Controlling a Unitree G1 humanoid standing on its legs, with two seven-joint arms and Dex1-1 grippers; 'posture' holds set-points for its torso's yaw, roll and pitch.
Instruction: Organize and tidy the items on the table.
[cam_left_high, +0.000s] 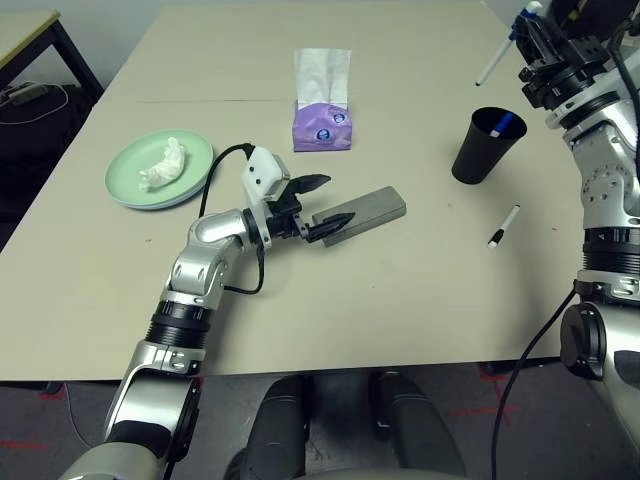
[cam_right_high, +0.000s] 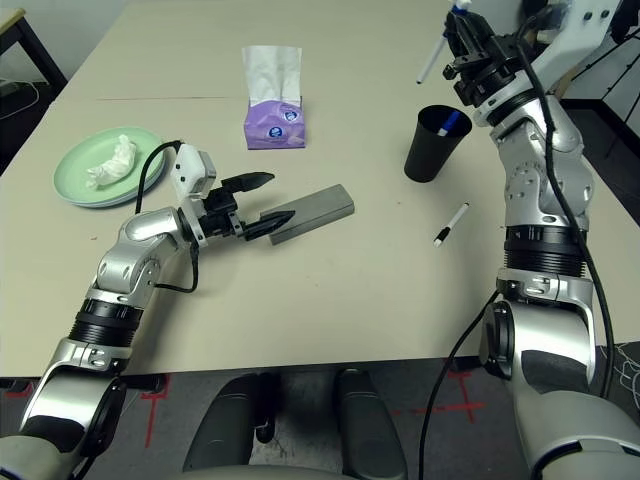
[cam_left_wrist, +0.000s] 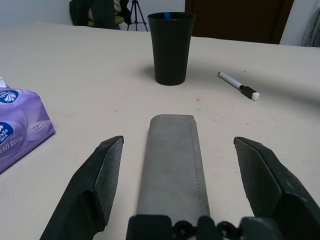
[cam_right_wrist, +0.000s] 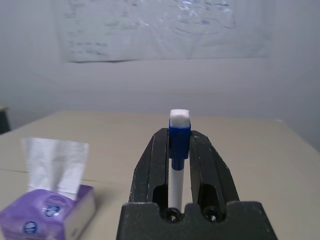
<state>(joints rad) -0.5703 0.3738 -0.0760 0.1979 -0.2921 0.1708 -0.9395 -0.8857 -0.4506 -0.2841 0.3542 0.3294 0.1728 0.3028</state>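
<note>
**Left eye view: one arm low at the case, the other high with a marker**

The left arm reaches low and level across the desk (cam_left_high: 420, 290), forearm angled inward, and its left gripper (cam_left_high: 318, 208) has its fingers (cam_left_wrist: 102, 170) spread wide, one on each side of the near end of the grey glasses case (cam_left_high: 365, 210). The case lies flat on the desk between them, and the left wrist view shows clear gaps on both sides, so nothing is gripped there.

Over on the other side, the right arm stands tall, elbow down, wrist lifted above the far right of the desk. The right gripper (cam_right_wrist: 179, 145) points upward and forward, its fingers (cam_right_wrist: 155, 160) clamped tight on a white marker with a blue cap (cam_right_wrist: 178, 150), held up in the air above and beyond the black cup (cam_left_high: 487, 145).

Now the count. One black cup, upright, with one blue-capped marker (cam_left_high: 503, 124) standing inside it. One more white marker (cam_left_high: 504, 225) with a black cap lying loose on the desk, just in front of the cup. That makes three markers in all. One glasses case. One purple tissue box (cam_left_high: 322, 118) toward the far middle, a white sheet sticking up. On the left, a pale green plate (cam_left_high: 195, 160) sits stacked on a pale blue one, with one crumpled white tissue (cam_left_high: 163, 165) on top.
</note>
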